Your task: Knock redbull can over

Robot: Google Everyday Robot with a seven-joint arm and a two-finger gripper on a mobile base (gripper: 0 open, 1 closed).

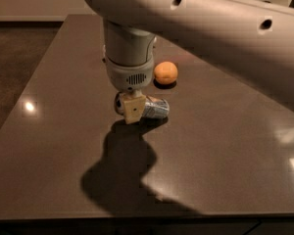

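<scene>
Redbull can (pixel 156 109) lies low on the dark table (pixel 54 131), apparently on its side, a little left of the middle; its bluish-silver print is too blurred to read. On the far left, a small bright glare sits on the tabletop. Next comes the gripper (pixel 132 108), hanging straight down from a thick grey wrist, its tan tip against the can's left end; whether it grips the can or merely touches it, I cannot tell. Their dark shadow (pixel 122 170) spreads toward the near edge. Just behind and to the right, an orange ball (pixel 165 72) rests apart from the can. The pale arm (pixel 215 28) spans the upper right.
</scene>
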